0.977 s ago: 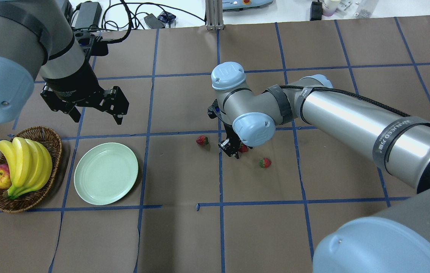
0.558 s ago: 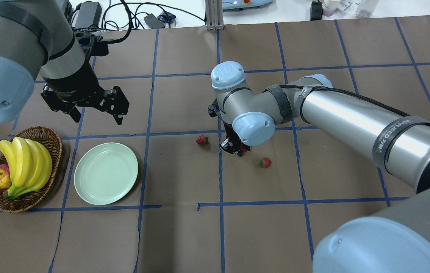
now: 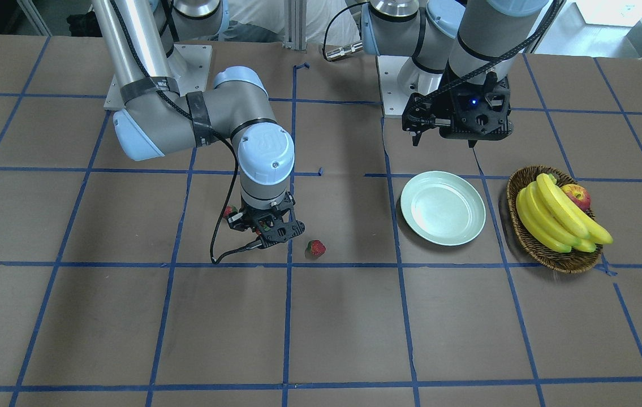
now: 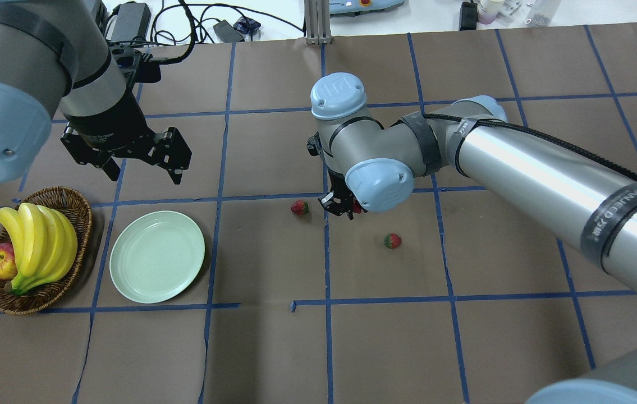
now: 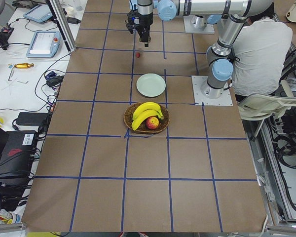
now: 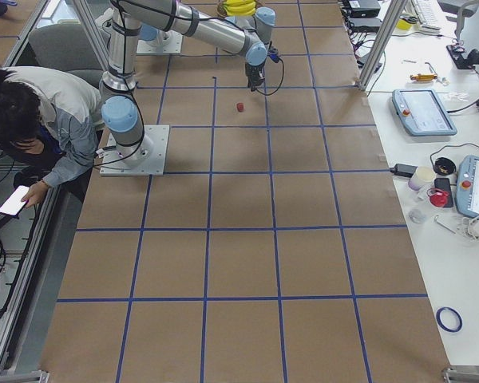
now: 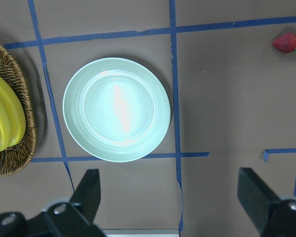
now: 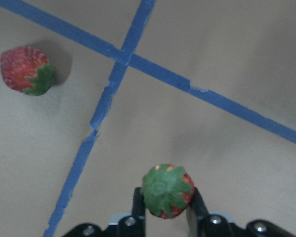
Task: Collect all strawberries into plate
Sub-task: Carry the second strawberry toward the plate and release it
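right pincer has risen since a second ago, clamped on a strawberry for transfer; plate empty, well apart; second strawberry and third strawberry on desk; left pincer wide.

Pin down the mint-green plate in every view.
Front-facing: plate right of centre.
Overhead: plate lower left.
Exterior left: plate upper middle.
Exterior right: cannot make it out.
Left wrist: plate left of centre.
Right wrist: not in it.
Landmark: the banana basket beside it.
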